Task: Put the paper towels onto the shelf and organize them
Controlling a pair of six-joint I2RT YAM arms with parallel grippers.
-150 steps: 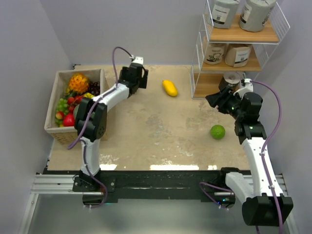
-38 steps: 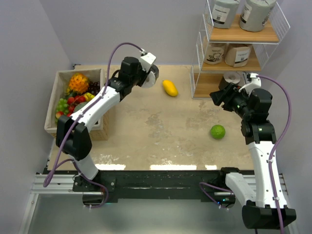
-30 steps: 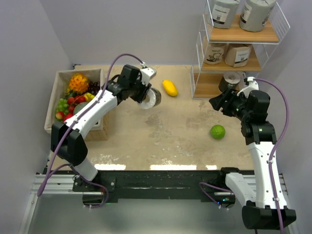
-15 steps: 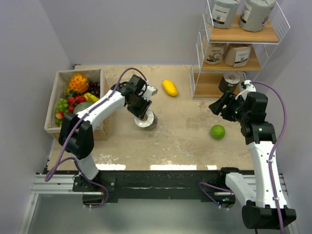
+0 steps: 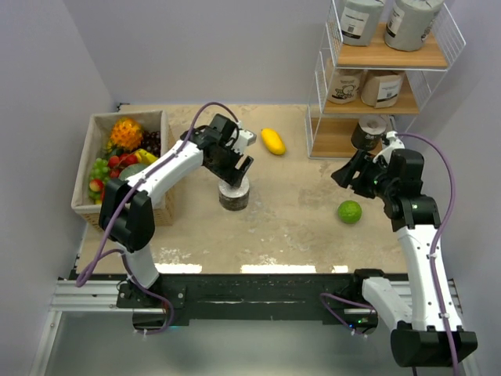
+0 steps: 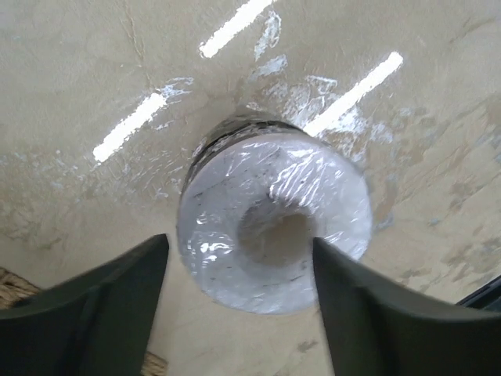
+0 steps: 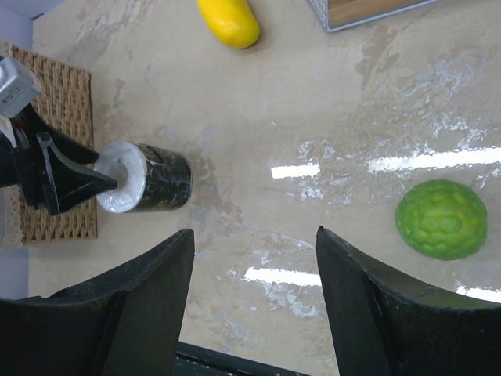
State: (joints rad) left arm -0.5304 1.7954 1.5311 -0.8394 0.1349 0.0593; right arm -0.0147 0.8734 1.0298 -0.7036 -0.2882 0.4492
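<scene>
Paper towels sit in two places in the top view. Two grey rolls (image 5: pixel 385 22) are on the top board of the shelf (image 5: pixel 391 56) at the far right corner of the table (image 5: pixel 290 227), and two tan rolls (image 5: pixel 364 86) are on the middle board. A second black roll (image 5: pixel 371 130) is on the lowest board. The black roll (image 5: pixel 234 196) stands upright near the middle of the table, a little toward the left edge. The left gripper (image 5: pixel 235 171) hangs right over it, jaws spread. The right gripper (image 5: pixel 338 174) is near the shelf's foot, holding nothing. A yellow fruit (image 5: pixel 272 141) lies near the far edge, a green fruit (image 5: pixel 350 211) toward the right edge, and a fruit box (image 5: pixel 92 205) against the left edge.

From the left wrist, the black roll (image 6: pixel 274 223) shows its white, film-covered end. The left gripper (image 6: pixel 239 243) is spread wide, one finger on each side of the roll; whether either touches it cannot be told.

From the right wrist, the right gripper (image 7: pixel 254 235) is wide apart with only bare table between its fingers. The black roll (image 7: pixel 149 184) stands under the left gripper (image 7: pixel 74 180), the yellow fruit (image 7: pixel 228 19) is at the top, and the green fruit (image 7: pixel 441 219) is well apart from the roll.
</scene>
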